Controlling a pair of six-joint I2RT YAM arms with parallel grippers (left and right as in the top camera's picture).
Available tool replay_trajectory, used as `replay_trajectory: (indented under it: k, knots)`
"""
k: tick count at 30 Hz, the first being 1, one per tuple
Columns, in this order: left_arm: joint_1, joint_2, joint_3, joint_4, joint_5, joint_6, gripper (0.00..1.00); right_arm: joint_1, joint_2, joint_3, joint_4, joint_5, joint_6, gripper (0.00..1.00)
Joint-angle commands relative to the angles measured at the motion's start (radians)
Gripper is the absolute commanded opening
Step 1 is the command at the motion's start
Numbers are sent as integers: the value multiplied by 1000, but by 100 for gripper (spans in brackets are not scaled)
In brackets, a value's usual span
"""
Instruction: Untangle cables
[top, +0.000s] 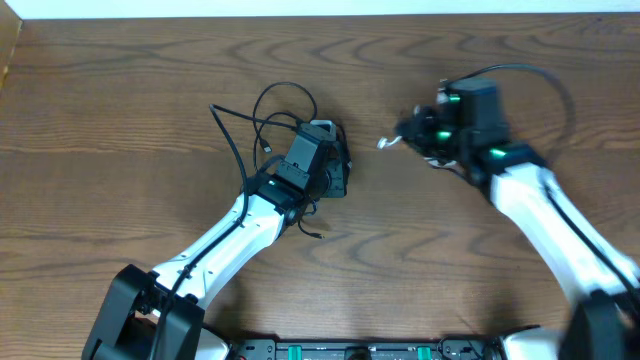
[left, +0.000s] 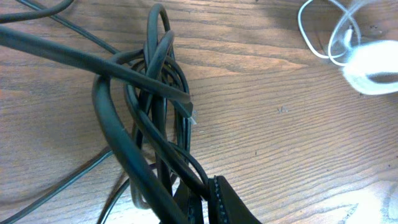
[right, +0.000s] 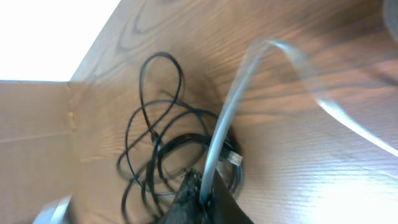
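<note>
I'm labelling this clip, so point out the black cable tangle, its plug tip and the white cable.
black cable tangle (left: 158, 124), left wrist view, middle strands.
plug tip (left: 192, 116), left wrist view, metal end.
white cable (right: 222, 134), right wrist view, straight stretch.

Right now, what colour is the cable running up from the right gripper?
White cable; clearest in the right wrist view.

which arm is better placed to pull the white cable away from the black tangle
Right, probably. The right gripper appears shut on the white cable, beside the black cables. The left gripper sits over the black tangle, better suited to anchoring it.
</note>
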Motion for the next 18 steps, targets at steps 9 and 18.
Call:
replay_trajectory:
  k: [9, 18]
  knots:
    - [-3, -8, -4, -5, -12, 19, 8, -81, 57, 0, -98, 449, -303, 1]
    - [-3, -8, -4, -5, -12, 16, 7, -140, 254, 0, 48, 447, -337, 49]
